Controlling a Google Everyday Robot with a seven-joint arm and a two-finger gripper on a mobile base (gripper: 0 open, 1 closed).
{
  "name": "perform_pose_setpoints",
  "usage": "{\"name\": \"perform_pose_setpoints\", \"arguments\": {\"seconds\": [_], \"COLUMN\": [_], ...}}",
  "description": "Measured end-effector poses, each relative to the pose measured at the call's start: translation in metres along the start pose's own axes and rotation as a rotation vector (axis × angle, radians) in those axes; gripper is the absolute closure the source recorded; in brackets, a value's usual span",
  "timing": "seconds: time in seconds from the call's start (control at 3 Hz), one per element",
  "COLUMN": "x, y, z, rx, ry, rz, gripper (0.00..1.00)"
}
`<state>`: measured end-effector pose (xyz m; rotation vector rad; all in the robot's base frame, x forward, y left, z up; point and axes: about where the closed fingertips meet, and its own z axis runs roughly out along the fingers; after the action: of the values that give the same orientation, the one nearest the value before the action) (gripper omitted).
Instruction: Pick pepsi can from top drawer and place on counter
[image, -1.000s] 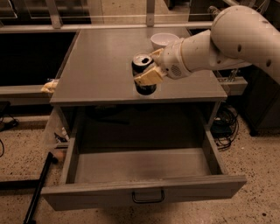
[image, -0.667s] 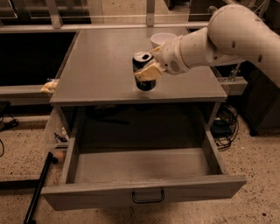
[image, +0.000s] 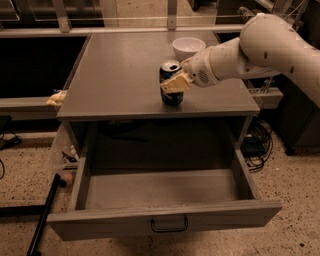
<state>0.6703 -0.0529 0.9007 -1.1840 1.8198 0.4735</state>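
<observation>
The pepsi can stands upright on the counter, near its front edge and right of the middle. My gripper reaches in from the right and is shut on the can, with one beige finger across its front. The can's silver top shows just above the finger. The top drawer is pulled fully open below the counter, and nothing shows inside it. Its black wire handle sits at the centre of the front panel.
A white bowl stands on the counter just behind the can and my wrist. A yellow object lies on the ledge left of the counter. Cables lie on the floor at the right. A black pole leans at the lower left.
My gripper and the can have shifted slightly to the right over the counter. The can stays upright in the fingers. The drawer has not moved.
</observation>
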Motion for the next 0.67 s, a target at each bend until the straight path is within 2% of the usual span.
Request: {"name": "perform_pose_setpoints", "arguments": {"seconds": [0.33, 0.67], "x": [0.0171, 0.0131], "y": [-0.0039, -0.0046], "z": [0.0059, 0.0033], "rx": [-0.005, -0.005], "ry": [-0.015, -0.015], "rz": [0.054, 0.054], "gripper": [1.00, 0.81]}}
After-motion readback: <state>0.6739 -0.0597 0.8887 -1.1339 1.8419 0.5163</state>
